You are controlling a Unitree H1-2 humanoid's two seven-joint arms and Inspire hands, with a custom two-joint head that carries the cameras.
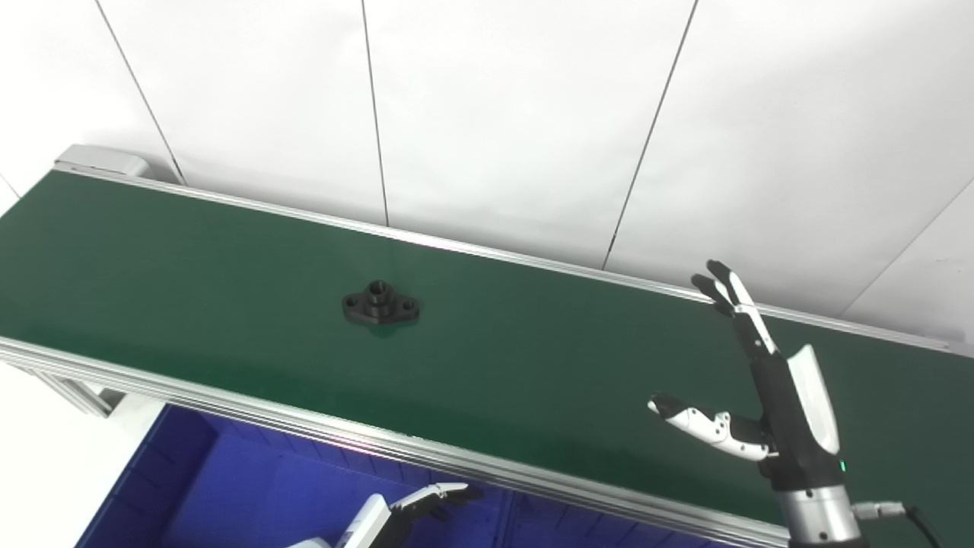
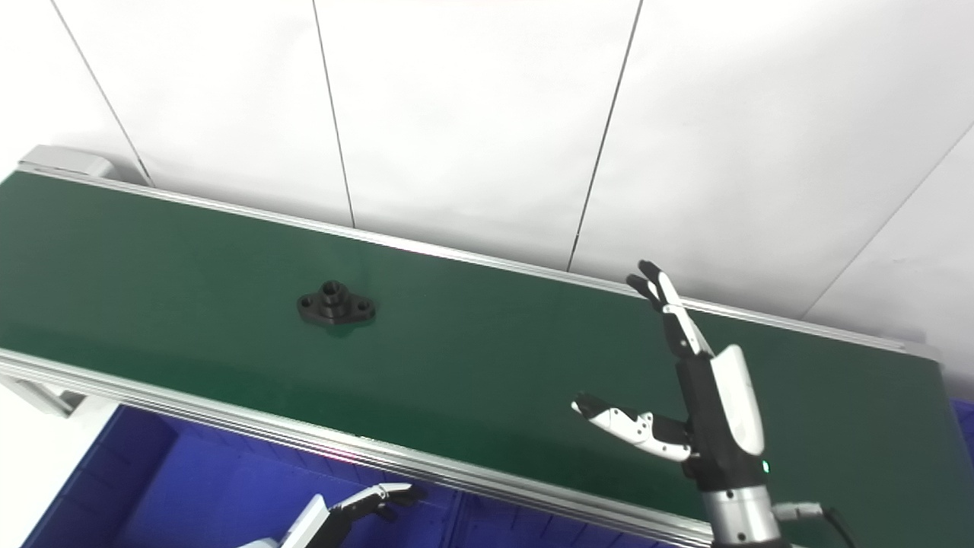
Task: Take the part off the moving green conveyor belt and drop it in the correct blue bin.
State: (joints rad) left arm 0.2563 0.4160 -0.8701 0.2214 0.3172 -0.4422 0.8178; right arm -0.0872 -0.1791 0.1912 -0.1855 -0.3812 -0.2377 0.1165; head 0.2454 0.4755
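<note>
A black flanged part (image 1: 380,304) with a raised hub and bolt holes lies on the green conveyor belt (image 1: 533,358), left of the belt's middle. My right hand (image 1: 768,396) is open and empty, held upright over the right part of the belt, fingers up and thumb out to the left, well to the right of the part. My left hand (image 1: 403,511) is low at the bottom edge, over the blue bin (image 1: 228,487) in front of the belt, fingers loosely apart and holding nothing. The part also shows in the right eye view (image 2: 335,304).
The belt runs diagonally from upper left to lower right with aluminium side rails (image 1: 380,445). A white panelled wall (image 1: 494,114) stands behind it. A second blue bin compartment (image 1: 578,529) lies right of the first, below the near rail.
</note>
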